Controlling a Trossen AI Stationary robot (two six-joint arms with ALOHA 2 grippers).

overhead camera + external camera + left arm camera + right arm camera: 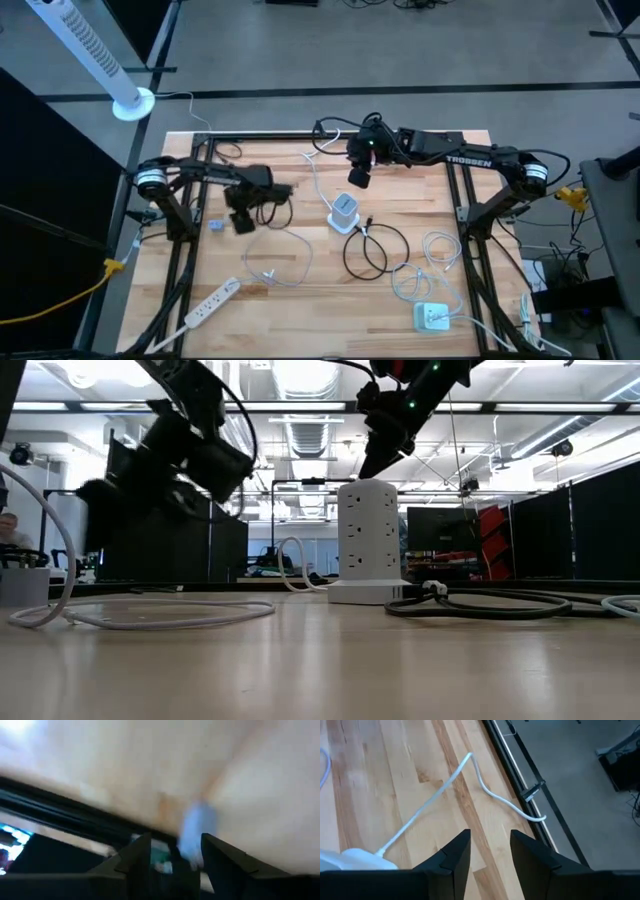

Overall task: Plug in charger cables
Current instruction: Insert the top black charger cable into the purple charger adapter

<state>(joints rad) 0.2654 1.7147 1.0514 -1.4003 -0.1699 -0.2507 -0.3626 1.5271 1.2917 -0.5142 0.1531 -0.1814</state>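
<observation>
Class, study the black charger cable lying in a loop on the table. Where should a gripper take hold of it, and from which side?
Grip the black charger cable just behind its plug end, beside the white tower, coming straight down from above. It lies flat on the table, and the plug end is what must be steered into a socket.

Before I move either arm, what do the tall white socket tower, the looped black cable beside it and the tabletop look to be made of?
Tall white socket tower: apparently smooth moulded plastic, uniformly white with recessed outlets.
Looped black cable: probably rubber or PVC jacket, matte, lying in soft loops.
Tabletop: wood, butcher-block style, with visible grain and joined light strips; the finish seems satin.
</observation>
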